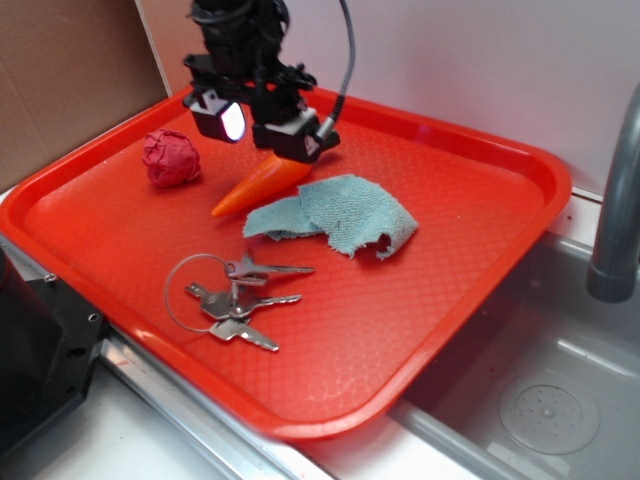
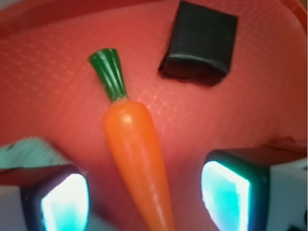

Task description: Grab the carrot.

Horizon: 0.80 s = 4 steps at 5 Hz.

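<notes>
A: What carries everything?

B: A pale grey metal desk with a sunken sink basin at its right. Directly on it lies a red rectangular plastic tray with a textured floor; its near right corner juts over the basin.

A: Anything else on the desk itself?

B: A black boxy object at the left edge, just beside the tray's rim.

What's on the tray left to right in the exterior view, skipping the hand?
Red paper ball → key ring with keys → carrot → blue-green cloth. All lie on the red tray. Keys and carrot overlap somewhat in horizontal span.
</notes>
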### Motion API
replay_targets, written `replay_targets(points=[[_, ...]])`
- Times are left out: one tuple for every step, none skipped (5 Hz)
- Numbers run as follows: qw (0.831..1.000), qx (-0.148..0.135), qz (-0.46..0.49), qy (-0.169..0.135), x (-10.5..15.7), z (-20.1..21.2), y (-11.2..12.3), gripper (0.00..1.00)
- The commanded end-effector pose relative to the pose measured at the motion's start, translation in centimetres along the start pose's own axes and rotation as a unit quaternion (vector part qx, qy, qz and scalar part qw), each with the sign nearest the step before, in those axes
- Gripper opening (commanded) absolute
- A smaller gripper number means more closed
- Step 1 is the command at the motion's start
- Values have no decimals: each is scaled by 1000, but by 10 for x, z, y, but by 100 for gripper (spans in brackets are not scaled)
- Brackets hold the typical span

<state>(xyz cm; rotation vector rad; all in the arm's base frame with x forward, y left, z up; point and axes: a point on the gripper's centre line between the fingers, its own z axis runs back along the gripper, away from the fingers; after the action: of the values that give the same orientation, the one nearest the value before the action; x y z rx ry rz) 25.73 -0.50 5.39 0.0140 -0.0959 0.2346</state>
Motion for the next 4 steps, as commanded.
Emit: replay_targets(points=[[1000, -6, -6, 1, 22, -17, -8, 100], [1000, 5, -1, 9, 21, -24, -11, 0], [1000, 1, 1, 11, 19, -21, -9, 0], [1000, 6, 3, 8, 16, 5, -6, 0]])
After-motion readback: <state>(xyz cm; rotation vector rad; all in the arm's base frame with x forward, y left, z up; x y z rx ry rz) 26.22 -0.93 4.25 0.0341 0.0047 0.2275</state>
